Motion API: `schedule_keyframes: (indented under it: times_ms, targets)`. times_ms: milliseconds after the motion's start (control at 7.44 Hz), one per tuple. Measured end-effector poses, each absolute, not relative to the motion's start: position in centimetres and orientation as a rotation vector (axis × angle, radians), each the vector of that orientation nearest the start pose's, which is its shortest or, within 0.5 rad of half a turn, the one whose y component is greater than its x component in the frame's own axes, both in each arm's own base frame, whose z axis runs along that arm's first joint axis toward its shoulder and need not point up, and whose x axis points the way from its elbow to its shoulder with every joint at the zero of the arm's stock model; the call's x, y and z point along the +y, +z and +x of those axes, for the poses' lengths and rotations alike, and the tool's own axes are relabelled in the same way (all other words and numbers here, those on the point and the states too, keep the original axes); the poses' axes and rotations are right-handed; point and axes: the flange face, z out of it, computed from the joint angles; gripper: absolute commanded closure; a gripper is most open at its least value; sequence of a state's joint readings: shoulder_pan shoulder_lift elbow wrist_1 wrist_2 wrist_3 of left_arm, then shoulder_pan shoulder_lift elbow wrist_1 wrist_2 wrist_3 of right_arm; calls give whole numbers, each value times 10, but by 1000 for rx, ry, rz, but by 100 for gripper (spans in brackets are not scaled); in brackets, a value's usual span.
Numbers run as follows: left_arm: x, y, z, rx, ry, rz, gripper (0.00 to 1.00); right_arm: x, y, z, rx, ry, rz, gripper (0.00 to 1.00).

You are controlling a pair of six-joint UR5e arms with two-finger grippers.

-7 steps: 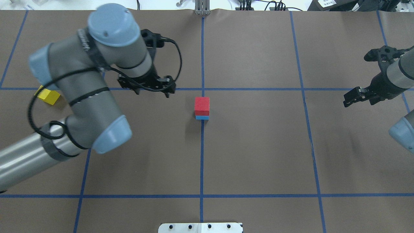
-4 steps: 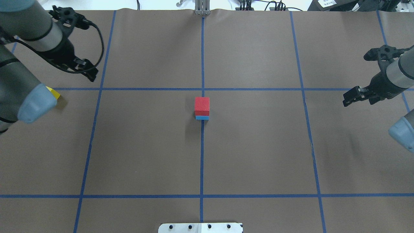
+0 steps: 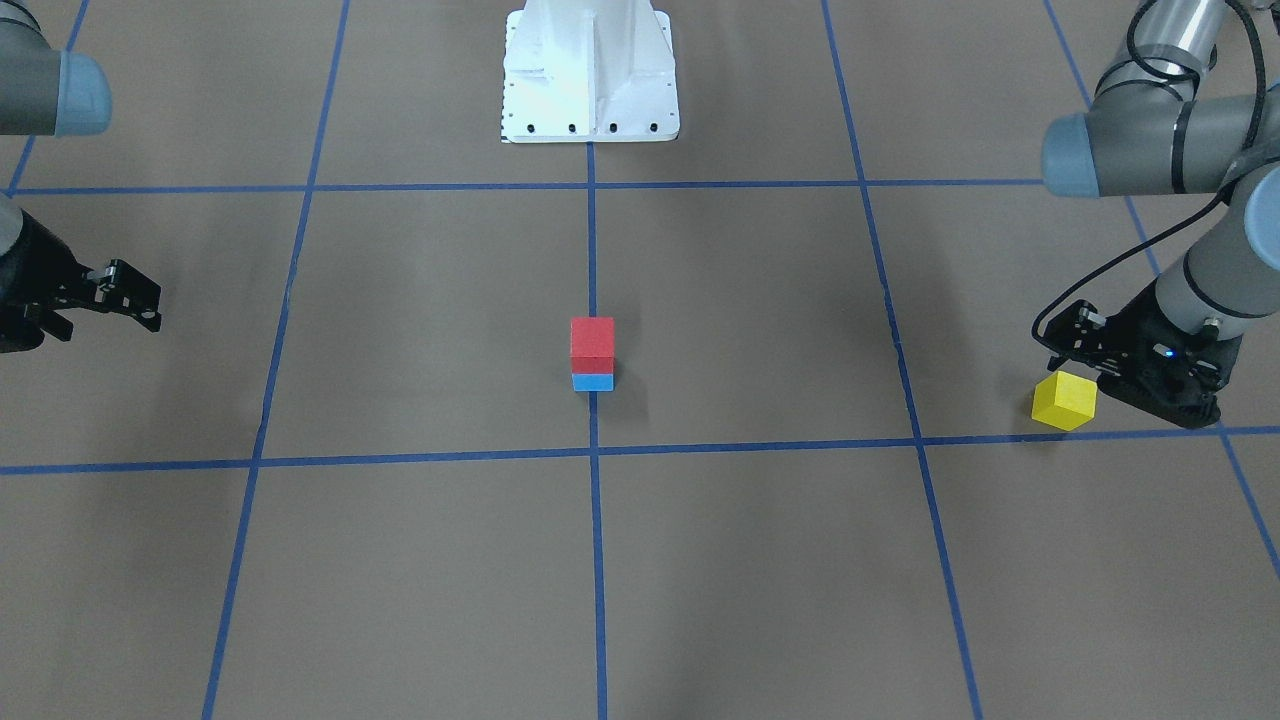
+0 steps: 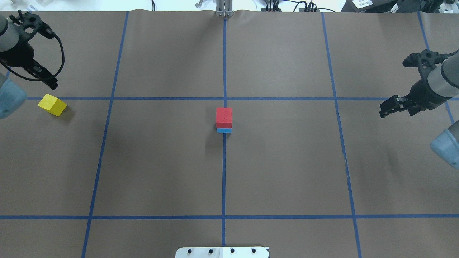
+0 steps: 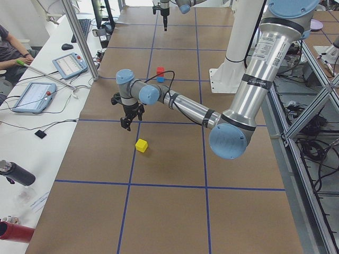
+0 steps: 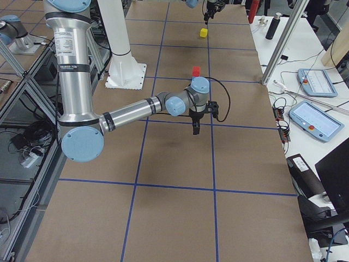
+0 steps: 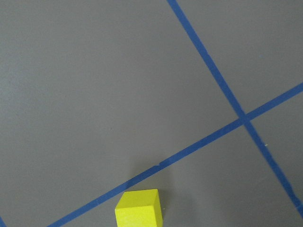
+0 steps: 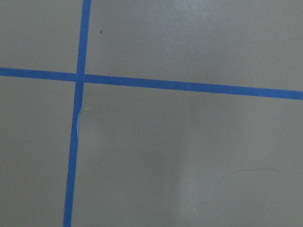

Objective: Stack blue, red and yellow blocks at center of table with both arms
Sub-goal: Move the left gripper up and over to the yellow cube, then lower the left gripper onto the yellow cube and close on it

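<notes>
You have the red block (image 4: 224, 116) on the blue block (image 4: 224, 130) at the table's (image 4: 287, 161) center. The yellow block (image 4: 52, 105) lies far left, unstacked, near the left gripper (image 4: 53, 84). It and the right gripper (image 4: 383, 113) hold nothing, and their jaws are spread.

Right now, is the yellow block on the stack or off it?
Off. The yellow block lies alone on the table, far from the red block atop the blue block.

Brown table (image 4: 287, 172), blue tape grid (image 4: 224, 179); blue block (image 4: 224, 130) on centre line; yellow block (image 4: 52, 104) near left edge.
</notes>
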State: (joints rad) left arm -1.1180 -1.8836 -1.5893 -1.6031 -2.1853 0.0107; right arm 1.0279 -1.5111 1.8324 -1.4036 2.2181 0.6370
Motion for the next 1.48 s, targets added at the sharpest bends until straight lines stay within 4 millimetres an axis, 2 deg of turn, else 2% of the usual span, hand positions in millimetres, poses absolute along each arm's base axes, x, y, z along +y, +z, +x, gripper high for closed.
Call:
schedule_keyframes:
  times_ms: [134, 269, 806, 1075, 1343, 1478]
  targets:
    - [-589, 509, 204, 697, 549, 215, 0, -486, 486, -208, -789, -68, 38, 0]
    - [-586, 527, 204, 713, 494, 203, 0, -486, 486, -208, -789, -68, 39, 0]
    - [-582, 552, 207, 755, 277, 163, 0, -486, 486, -208, -789, -69, 39, 0]
    - [-580, 568, 225, 779, 279, 187, 0, -486, 486, -208, -789, -70, 38, 0]
    - [-575, 574, 244, 788, 316, 192, 1, -486, 486, -209, -789, -70, 37, 0]
    - [-572, 576, 248, 787, 327, 190, 4, -486, 486, -209, -788, -70, 37, 0]
